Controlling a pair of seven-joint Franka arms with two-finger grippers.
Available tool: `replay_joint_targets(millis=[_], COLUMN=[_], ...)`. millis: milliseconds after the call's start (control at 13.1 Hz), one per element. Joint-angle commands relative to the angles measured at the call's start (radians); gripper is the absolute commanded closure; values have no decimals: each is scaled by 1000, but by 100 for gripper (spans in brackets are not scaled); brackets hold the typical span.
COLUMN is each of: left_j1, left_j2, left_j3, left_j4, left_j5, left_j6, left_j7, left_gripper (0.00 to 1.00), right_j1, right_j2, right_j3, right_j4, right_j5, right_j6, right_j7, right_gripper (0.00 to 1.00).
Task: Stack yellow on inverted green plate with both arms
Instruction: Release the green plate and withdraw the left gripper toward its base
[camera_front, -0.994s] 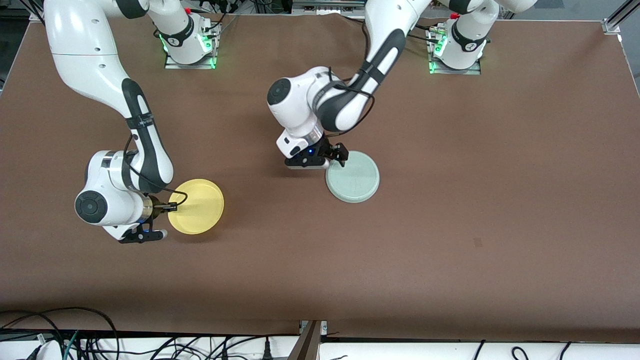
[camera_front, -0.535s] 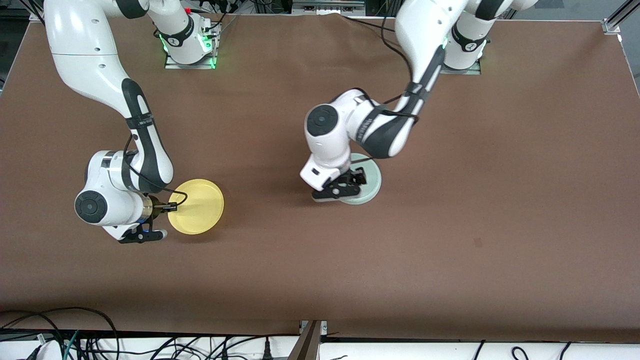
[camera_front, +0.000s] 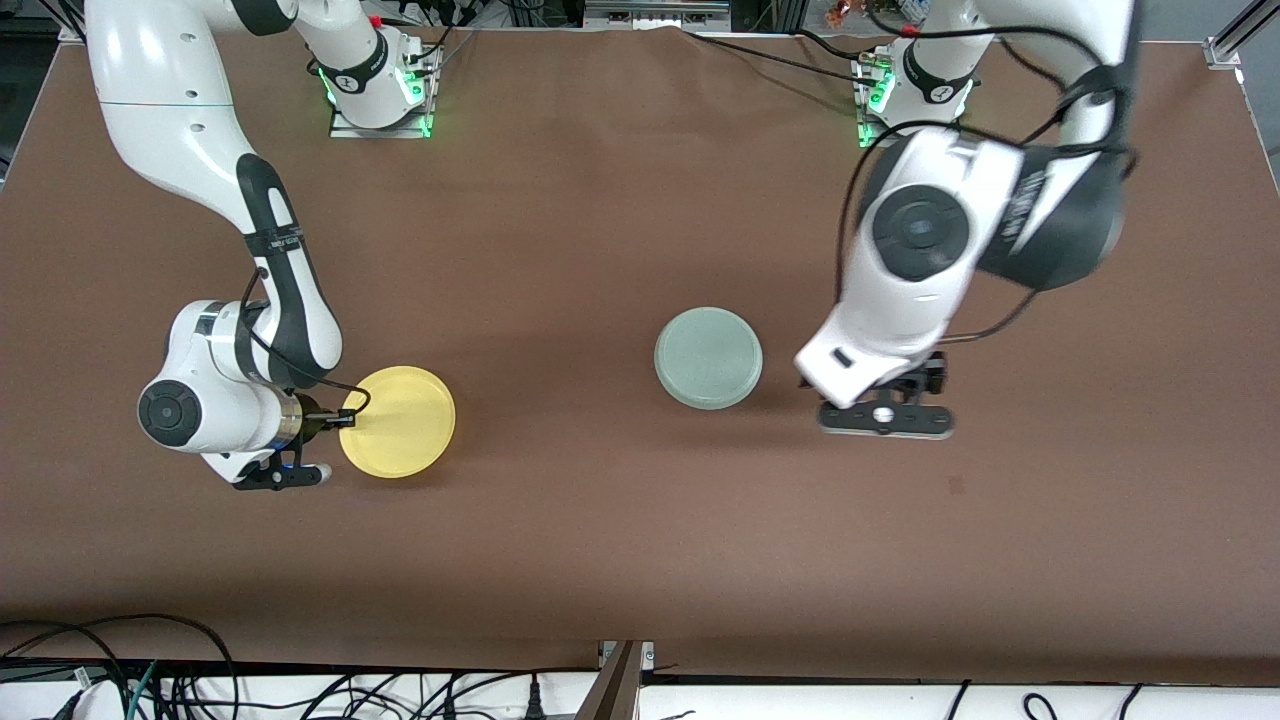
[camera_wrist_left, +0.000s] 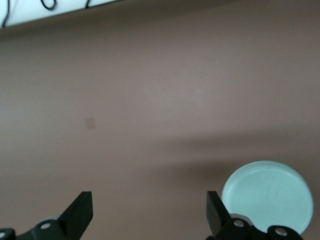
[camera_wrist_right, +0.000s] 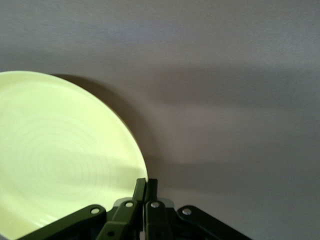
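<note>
The pale green plate lies upside down, flat base up, mid-table; it also shows in the left wrist view. My left gripper is open and empty, up in the air over bare table beside the green plate, toward the left arm's end; its jaws stand wide apart in the left wrist view. The yellow plate is toward the right arm's end. My right gripper is shut on its rim, seen close in the right wrist view, where the yellow plate casts a shadow on the table.
The brown table carries nothing else but a small dark mark near the left gripper. The arm bases stand along the edge farthest from the front camera. Cables hang below the nearest edge.
My left arm has swung away from the green plate toward its own end of the table and risen, leaving the plate lying there. The right gripper and yellow plate shifted slightly.
</note>
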Motion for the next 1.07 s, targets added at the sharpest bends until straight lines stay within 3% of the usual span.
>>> replay_joint_targets(millis=[0, 229, 459, 612, 765, 994], left_j1=[104, 179, 279, 377, 434, 483], left_j2=[-89, -189, -275, -372, -478, -496], left_j3=[-14, -6, -3, -11, -11, -47], left_j4=[-27, -28, -68, -204, -373, -409], left_j5=[-59, -99, -96, -154, -182, -170], left_j6=[-95, -218, -260, -208, -69, -68], left_j7=[160, 249, 459, 520, 510, 465], left_gripper=[0, 0, 0, 0, 0, 0], right_j1=[25, 85, 140, 143, 143, 157], right_j2=[-45, -77, -108, -131, -145, -145], right_j3=[2, 2, 17, 88, 160, 276], right_j4=[-5, -7, -5, -5, -5, -2], right_j5=[73, 80, 83, 83, 83, 81], right_j6=[-70, -86, -101, -103, -92, -29], right_j7=[4, 125, 242, 351, 447, 617], right_gripper=[100, 100, 100, 100, 100, 100])
